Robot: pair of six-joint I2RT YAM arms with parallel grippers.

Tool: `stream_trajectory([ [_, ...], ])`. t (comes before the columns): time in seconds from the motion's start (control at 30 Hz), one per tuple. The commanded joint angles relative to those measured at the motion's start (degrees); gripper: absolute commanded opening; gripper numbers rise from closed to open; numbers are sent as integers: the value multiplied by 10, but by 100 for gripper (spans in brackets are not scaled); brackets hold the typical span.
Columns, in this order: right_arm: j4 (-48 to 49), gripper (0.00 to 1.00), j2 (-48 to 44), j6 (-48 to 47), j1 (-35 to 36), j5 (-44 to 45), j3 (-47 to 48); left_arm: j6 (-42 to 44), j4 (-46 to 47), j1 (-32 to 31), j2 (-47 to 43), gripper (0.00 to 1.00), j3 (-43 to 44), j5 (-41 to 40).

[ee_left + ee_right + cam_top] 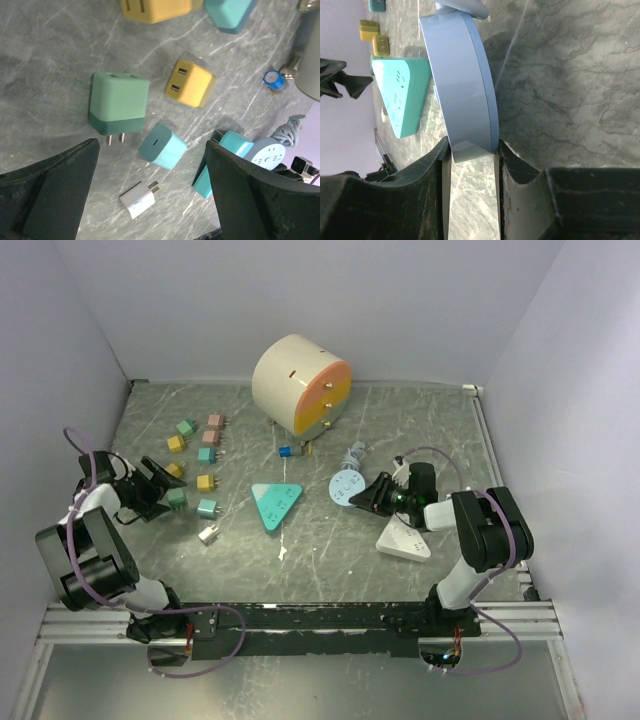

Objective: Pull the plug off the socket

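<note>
Jaws gape on left gripper (152,150) above a freed-looking green plug (118,107); right gripper (472,147) clamps the three-o'clock round socket (460,80). I'd release it next.

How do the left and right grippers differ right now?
The left gripper is wide open; the right gripper is shut on the rim of the round blue socket. The left gripper holds nothing, with loose plugs such as the green plug lying below it; the right gripper has that socket clamped. Both are black and sit low over the table.
</note>
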Motion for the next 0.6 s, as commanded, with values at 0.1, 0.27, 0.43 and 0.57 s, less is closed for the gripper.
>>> stream_trajectory([
  [0.1, -156, 41, -28, -65, -8, 133, 21, 6, 58, -11, -80, 98, -4, 51],
  [0.27, -242, 69, -122, -77, -8, 176, 46, 22, 71, -66, -127, 100, 5, 55],
  [0.43, -335, 78, -228, -113, -10, 235, 76, 31, 126, -175, -184, 100, 3, 121],
  [0.57, -401, 82, -347, -151, -10, 280, 106, 56, 124, -238, -222, 99, 21, 124],
])
